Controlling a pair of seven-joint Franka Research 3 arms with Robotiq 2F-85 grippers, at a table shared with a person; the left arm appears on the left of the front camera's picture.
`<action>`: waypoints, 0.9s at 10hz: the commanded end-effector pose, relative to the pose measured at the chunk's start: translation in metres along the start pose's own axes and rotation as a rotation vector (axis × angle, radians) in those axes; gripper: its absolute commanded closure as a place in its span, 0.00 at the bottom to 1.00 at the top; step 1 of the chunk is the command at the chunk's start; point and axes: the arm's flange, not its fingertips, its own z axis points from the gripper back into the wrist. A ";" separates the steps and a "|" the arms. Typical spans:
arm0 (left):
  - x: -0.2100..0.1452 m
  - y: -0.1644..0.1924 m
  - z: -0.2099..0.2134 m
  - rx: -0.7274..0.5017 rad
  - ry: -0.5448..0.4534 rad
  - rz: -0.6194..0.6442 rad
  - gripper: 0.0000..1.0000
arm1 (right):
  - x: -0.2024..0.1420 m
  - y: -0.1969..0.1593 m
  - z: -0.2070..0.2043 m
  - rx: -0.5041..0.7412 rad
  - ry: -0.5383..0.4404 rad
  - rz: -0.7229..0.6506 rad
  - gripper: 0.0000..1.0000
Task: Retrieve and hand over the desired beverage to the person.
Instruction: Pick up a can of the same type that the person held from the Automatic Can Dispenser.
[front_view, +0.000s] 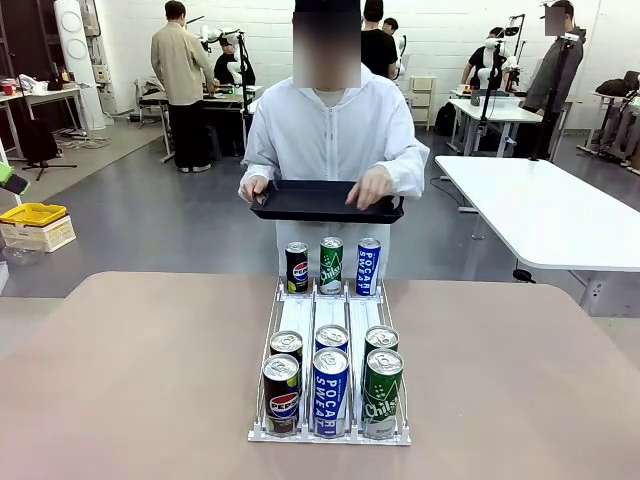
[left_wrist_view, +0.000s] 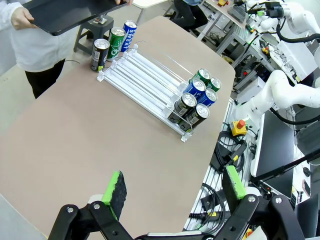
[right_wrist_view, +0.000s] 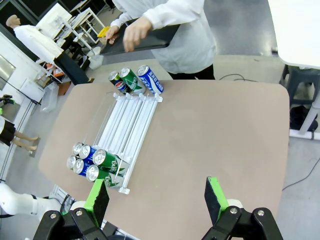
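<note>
A clear can rack (front_view: 330, 330) lies on the tan table (front_view: 130, 380). At its near end stand Pepsi cans (front_view: 282, 394), Pocari Sweat cans (front_view: 330, 390) and green Chilsung cans (front_view: 382, 393), two deep. Beyond its far end stand one Pepsi (front_view: 297, 267), one green can (front_view: 331, 264) and one Pocari can (front_view: 368, 266). The person (front_view: 335, 130) in a white jacket stands at the far side holding a black tray (front_view: 325, 201) with one hand, the other hand free over it. My left gripper (left_wrist_view: 172, 192) is open, high above the near table edge. My right gripper (right_wrist_view: 157, 197) is open too, above the table, holding nothing.
A white table (front_view: 545, 210) stands at the right behind the person. A yellow bin (front_view: 32, 214) sits on a box on the floor at the left. Other people work at tables farther back. An emergency stop button (left_wrist_view: 240, 124) sits beside the table in the left wrist view.
</note>
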 end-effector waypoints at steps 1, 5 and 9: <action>0.002 0.000 0.002 -0.008 -0.004 0.004 0.00 | 0.000 -0.001 -0.001 0.025 -0.004 0.006 0.00; 0.002 0.000 0.002 -0.008 -0.004 0.004 0.00 | 0.000 -0.001 -0.001 0.025 -0.004 0.006 0.00; 0.002 0.000 0.002 -0.008 -0.004 0.004 0.00 | 0.000 -0.001 -0.001 0.025 -0.004 0.006 0.00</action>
